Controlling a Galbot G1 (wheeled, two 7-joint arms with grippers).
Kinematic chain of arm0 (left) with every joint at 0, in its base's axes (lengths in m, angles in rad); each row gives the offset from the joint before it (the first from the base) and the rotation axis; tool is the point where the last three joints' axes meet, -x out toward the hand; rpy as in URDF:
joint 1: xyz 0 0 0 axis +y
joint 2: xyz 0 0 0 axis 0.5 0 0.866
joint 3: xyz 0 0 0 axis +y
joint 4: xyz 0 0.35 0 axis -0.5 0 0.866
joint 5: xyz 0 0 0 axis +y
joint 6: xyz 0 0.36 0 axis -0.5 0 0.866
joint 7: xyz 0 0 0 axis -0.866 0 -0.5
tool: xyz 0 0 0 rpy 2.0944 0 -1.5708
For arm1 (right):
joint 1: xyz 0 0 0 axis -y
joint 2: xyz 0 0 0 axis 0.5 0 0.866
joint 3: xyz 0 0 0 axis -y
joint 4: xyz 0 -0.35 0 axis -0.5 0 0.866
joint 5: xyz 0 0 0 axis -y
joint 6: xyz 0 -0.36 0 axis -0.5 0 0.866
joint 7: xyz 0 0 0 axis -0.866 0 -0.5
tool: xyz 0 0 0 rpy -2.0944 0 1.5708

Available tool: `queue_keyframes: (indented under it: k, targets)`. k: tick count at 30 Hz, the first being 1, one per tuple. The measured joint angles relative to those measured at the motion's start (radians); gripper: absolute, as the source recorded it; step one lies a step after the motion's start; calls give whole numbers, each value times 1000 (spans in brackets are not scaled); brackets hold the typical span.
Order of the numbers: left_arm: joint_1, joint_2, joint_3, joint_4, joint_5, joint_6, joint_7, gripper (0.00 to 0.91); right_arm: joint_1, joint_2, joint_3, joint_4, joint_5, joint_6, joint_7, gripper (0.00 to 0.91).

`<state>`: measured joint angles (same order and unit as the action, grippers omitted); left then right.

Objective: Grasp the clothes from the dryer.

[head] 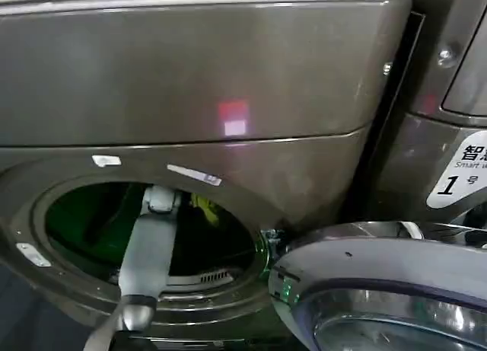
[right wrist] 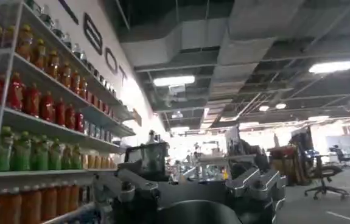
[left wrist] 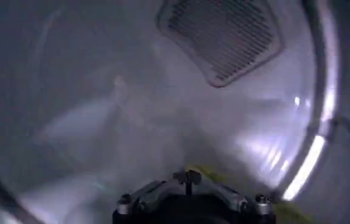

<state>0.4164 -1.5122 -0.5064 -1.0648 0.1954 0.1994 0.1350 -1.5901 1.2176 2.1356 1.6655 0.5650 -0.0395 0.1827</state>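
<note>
- The clothes, a yellow-green bundle of soft fabric, lie inside the drum of the dryer, just past the tip of the left arm in the head view. A strip of the same yellow-green cloth shows in the left wrist view, touching or just beyond the gripper's body.
- The dryer is a bronze-grey front-loader with a large round porthole; its chrome-rimmed door hangs open to the robot's right. A second bronze-grey machine with a white "1" sticker stands beside it.
- The left gripper is at the end of the grey arm reaching through the porthole, deep in the drum. Whether its fingers are spread or pressed together cannot be told: they are hidden in the head view and out of sight in the wrist view, so whether it has hold of the cloth cannot be told either.
- The wrist view looks along the curved steel drum wall toward a perforated vent panel.
- To do this step well, the gripper should probably sink into the thick middle of the bundle, pinch plenty of cloth, and draw back clear of the porthole rim.
- The right gripper is parked away from the dryer, facing a room with shelves of bottles; its fingers stand apart, holding nothing.
</note>
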Motion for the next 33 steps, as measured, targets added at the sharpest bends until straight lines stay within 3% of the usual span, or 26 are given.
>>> queue_keyframes:
  k: [33]
  targets:
    - [-4, -8, 13, -21, -130, 36, -82, 0, 2, 6, 24, 7, -26, -54, 58, 907]
